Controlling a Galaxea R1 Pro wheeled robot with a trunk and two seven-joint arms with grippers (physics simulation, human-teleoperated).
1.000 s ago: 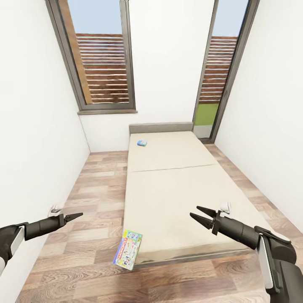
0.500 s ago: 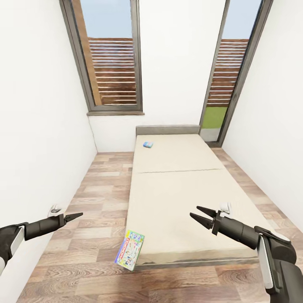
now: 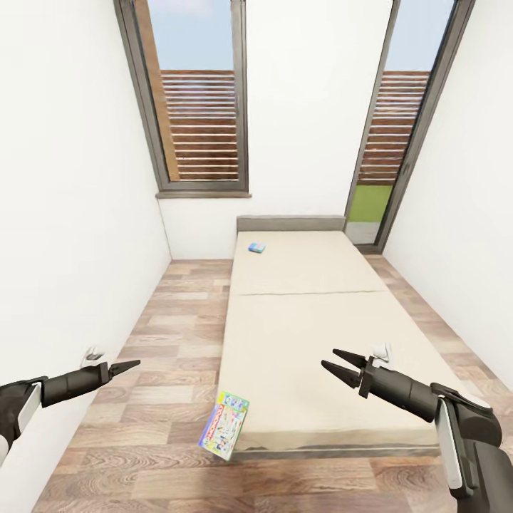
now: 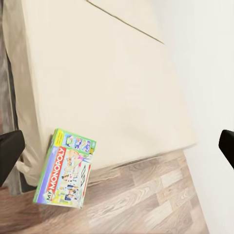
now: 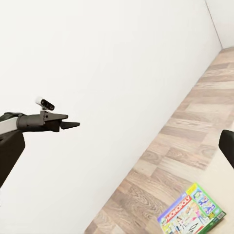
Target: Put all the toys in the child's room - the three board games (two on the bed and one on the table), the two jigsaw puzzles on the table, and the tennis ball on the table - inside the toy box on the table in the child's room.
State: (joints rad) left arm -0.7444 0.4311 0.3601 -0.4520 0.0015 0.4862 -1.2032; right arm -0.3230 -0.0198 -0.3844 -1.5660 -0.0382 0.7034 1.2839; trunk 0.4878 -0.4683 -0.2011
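A narrow white-walled room with wood-plank floor [image 3: 164,335] holds a long beige bed [image 3: 313,335]. A colourful Monopoly board game box [image 3: 226,423] leans tilted against the bed's near corner, its lower edge on the floor. A small blue box [image 3: 256,248] lies near the headboard. The right claw [image 3: 340,364] has its fingers apart; the left claw [image 3: 128,367] is open too.

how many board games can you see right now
2: a Monopoly box leaning at the bed's near left corner, and a small blue box lying flat near the headboard. Any others are out of view.
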